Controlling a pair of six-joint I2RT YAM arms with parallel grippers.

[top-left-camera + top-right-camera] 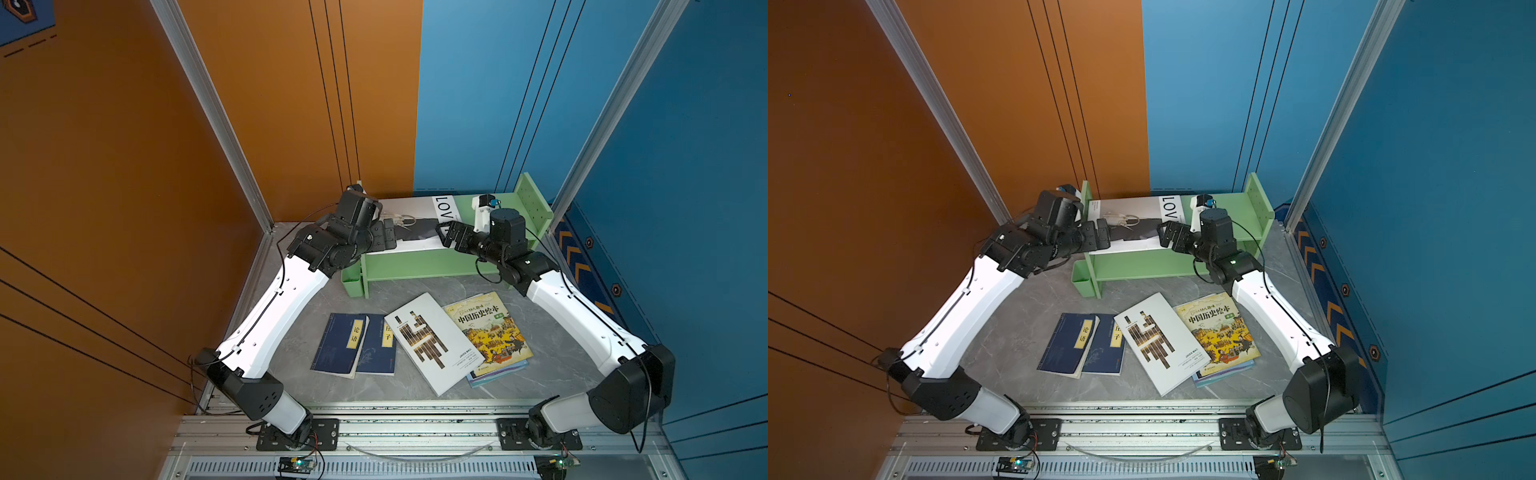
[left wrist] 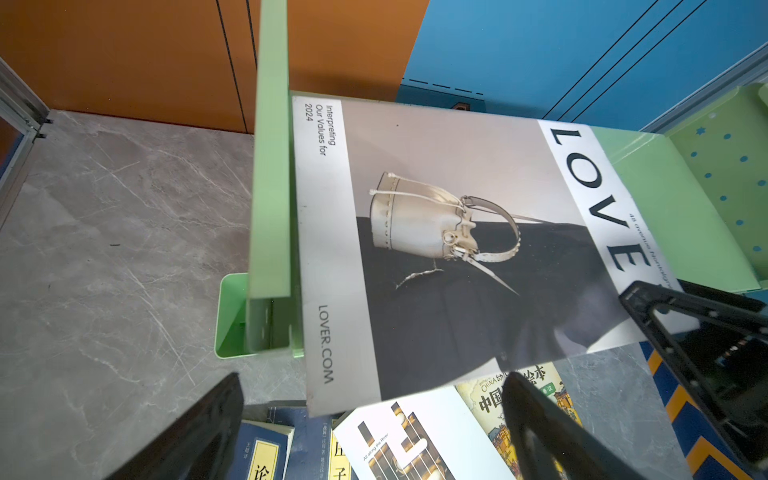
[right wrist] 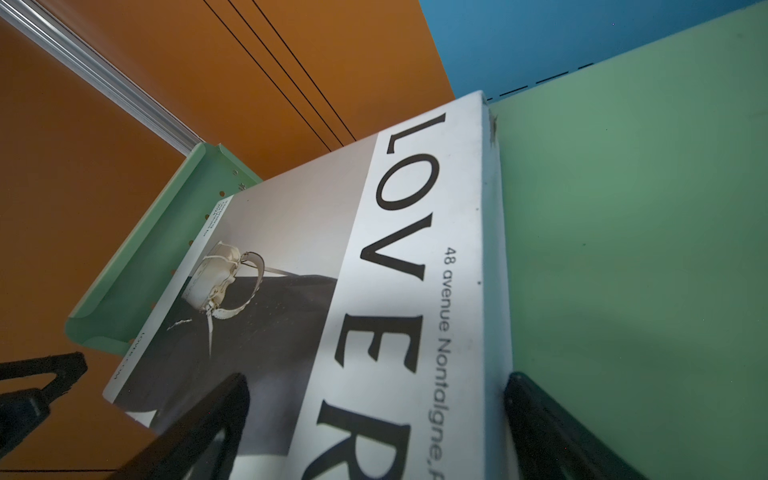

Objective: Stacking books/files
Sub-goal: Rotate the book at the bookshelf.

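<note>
While both pairs of jaws stand spread wide with nothing clamped, the left gripper [image 1: 386, 237] and the right gripper [image 1: 446, 236] sit at the near edge of the thick white "LOVER" book [image 2: 436, 166]. It lies flat on top of the green shelf [image 1: 415, 266], close against one upright, its near edge hanging a little past the shelf front. In the right wrist view one finger is over the cover and the other beside the book's side edge, so those jaws straddle a corner.

The step looks like taking hold of this book to lift it. Any move is best made straight along the fingers' own line, since a sideways nudge on the overhanging edge could tip the book off.

On the grey table [image 1: 374, 291] below, well apart from the grippers, the white book with brown-black bars [image 1: 432, 345] overlaps the yellow illustrated Chinese picture book [image 1: 490, 332], which lies on the thin light-blue book [image 1: 498, 372]. The two navy yellow-labelled books [image 1: 338, 345] overlap beside them.

The big cover reads "LOVER", "48 avenue", "Interpreting Our Values for 2024" and "LOVER.COM". The yellow one reads "中国历史绘本", the navy labels "论语" and "庄子", and the barred one "All along the River".
</note>
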